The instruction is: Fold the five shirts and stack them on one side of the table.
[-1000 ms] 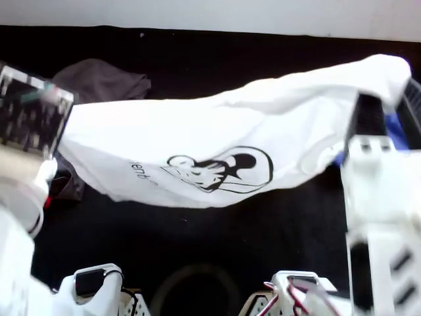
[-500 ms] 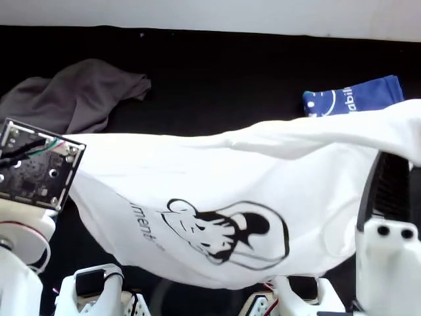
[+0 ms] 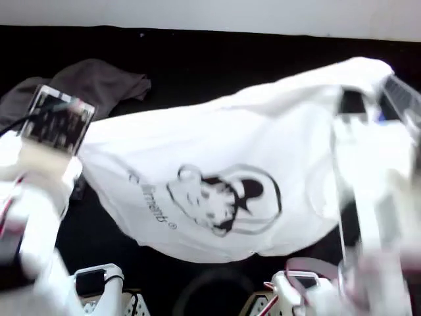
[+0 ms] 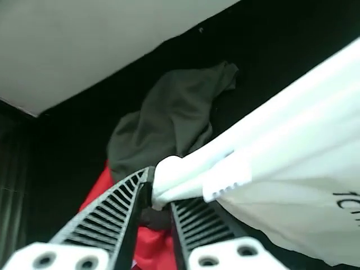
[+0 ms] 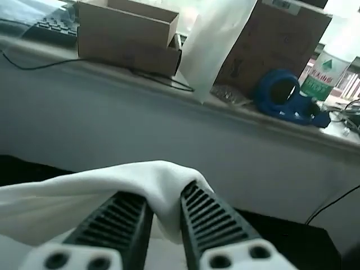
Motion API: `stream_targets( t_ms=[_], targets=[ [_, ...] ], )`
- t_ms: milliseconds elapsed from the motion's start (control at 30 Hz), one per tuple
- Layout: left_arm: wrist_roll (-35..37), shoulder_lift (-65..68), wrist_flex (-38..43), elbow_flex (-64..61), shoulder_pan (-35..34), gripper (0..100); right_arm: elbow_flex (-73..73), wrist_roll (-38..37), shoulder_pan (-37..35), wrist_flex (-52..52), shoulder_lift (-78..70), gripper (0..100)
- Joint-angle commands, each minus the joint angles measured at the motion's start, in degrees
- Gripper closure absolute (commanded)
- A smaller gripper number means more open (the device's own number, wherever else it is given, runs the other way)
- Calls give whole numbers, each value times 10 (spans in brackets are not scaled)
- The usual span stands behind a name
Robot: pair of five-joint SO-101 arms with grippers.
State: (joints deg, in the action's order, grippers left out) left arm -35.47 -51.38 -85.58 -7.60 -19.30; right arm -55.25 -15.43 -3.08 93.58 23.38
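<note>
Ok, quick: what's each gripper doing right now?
Left gripper: shut on the white shirt.
Right gripper: shut on the same white shirt.

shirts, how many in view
3: a white shirt held up over the table, a grey shirt at the table's far left, a red shirt beside the grey one. Others may be hidden behind the white one.

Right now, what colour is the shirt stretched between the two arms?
The shirt is white with a black print; high view shows it best.

From above, a fixed camera looks down over the black table (image 3: 230, 59); each wrist camera peers close along its own jaws — all three share the white shirt (image 3: 217, 151), spread mid-frame in the high view.
</note>
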Motion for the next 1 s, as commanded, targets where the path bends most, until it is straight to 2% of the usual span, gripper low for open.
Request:
stream_targets(
  t_ms=[0,167,267,533,967],
  targets=[
    [5,-2,125,-118,-6,991,87,-4,1,-73,-49,993],
    [5,29,236,-138,4,991,177,-4,1,-206,-123,993],
    [5,88,244,-80,8,991,179,-4,1,-225,-150,993],
    [5,161,59,148,9,991,87,-4,1,-128,-96,993],
    [5,160,-153,409,5,991,51,-4,1,-49,63,993]
  ],
)
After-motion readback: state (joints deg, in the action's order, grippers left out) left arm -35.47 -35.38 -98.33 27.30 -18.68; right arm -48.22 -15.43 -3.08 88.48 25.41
